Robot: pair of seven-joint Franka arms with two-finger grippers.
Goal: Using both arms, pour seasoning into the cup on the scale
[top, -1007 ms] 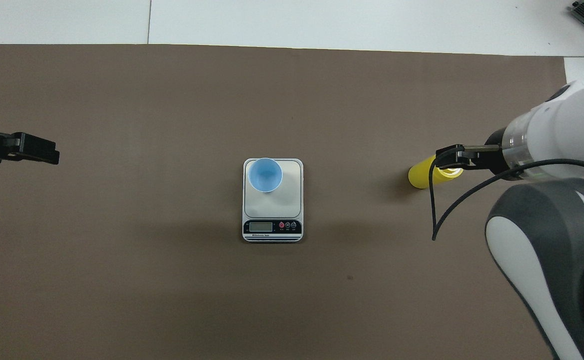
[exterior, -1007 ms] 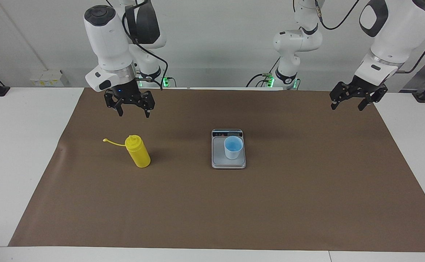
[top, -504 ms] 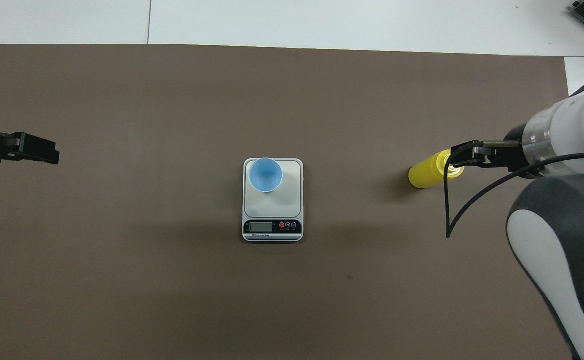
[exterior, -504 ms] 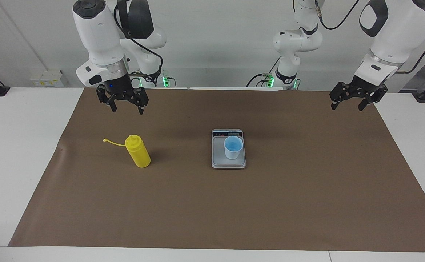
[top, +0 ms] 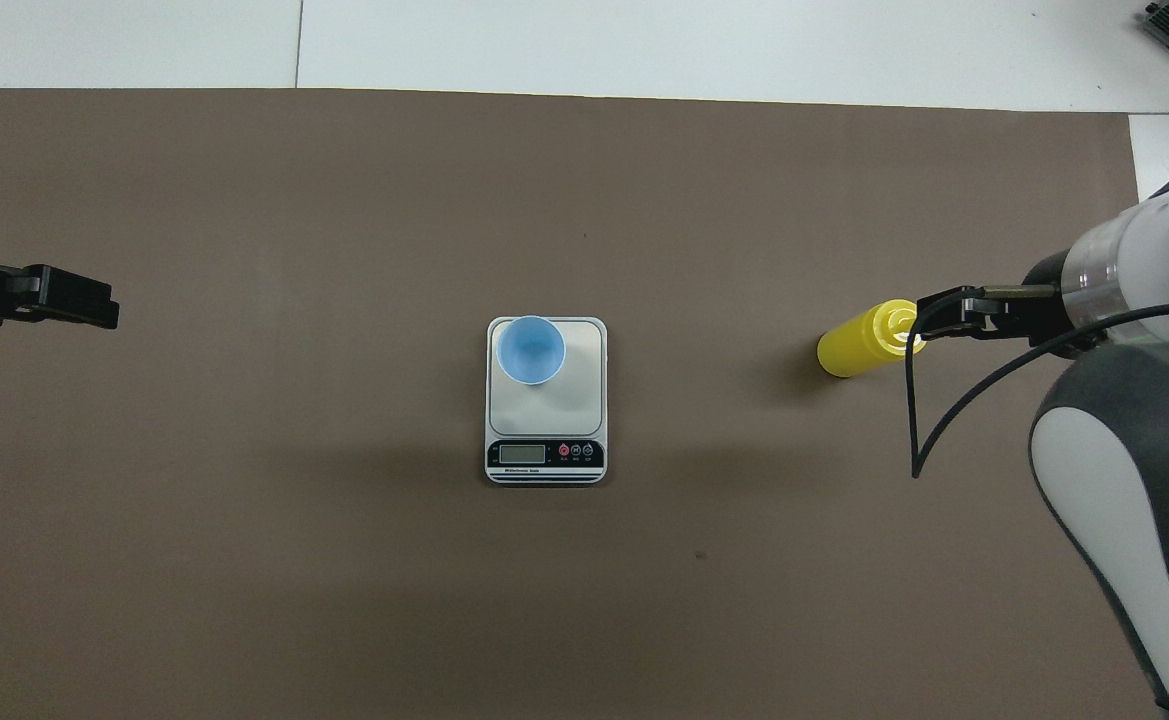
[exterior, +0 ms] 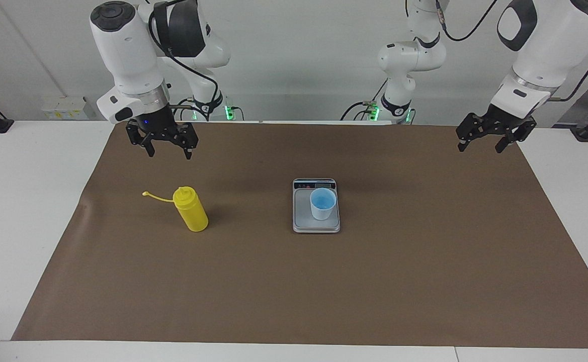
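hovering open-jawed right gripper (exterior: 163, 149) above seasoning (exterior: 191, 210)

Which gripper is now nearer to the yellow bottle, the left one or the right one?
The right. The right gripper hangs open in the air close to the yellow bottle, not touching it. The left gripper waits open above the mat's edge at the left arm's end.

bare mat (exterior: 424, 261) around scale (exterior: 316, 223), bottle (exterior: 191, 209)

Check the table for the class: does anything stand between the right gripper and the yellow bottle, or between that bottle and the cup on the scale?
Nothing visible does. The right gripper hangs open above bare mat; bottle to cup on scale is bare too.
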